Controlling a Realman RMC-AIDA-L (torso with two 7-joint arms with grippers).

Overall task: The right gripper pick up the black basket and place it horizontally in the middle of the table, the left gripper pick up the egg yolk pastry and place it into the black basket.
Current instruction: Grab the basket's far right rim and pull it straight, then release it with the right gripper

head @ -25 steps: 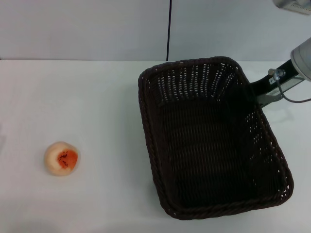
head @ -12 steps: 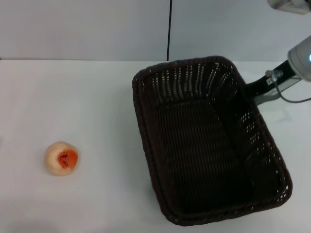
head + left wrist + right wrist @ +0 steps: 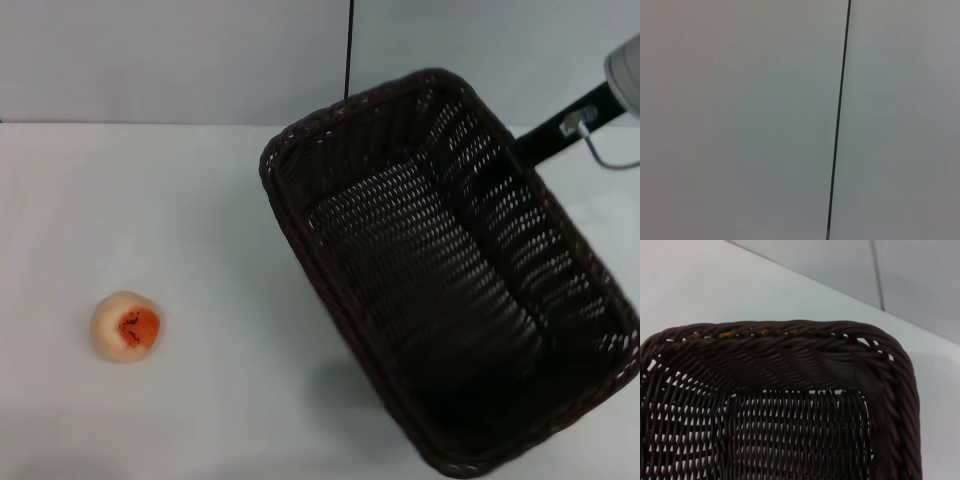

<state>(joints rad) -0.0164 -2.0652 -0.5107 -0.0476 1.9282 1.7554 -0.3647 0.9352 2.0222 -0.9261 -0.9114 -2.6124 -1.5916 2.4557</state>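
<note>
The black basket [image 3: 450,290] is raised off the white table [image 3: 200,180] at the right and hangs tilted, turned at a slant, with its open side facing up. My right gripper [image 3: 519,155] grips the basket's far right rim, with the dark arm reaching in from the upper right. The right wrist view shows the basket's braided rim and woven inside [image 3: 790,405] up close. The egg yolk pastry [image 3: 127,325] sits on the table at the left, far from the basket. My left gripper is out of view; its wrist view shows only a wall.
A grey wall [image 3: 180,60] with a thin dark vertical seam [image 3: 349,50] runs behind the table. Bare white tabletop lies between the pastry and the basket.
The basket has been lifted off the table, tilted and turned, its far end swinging up and left. The right arm has risen. The pastry has not moved.
</note>
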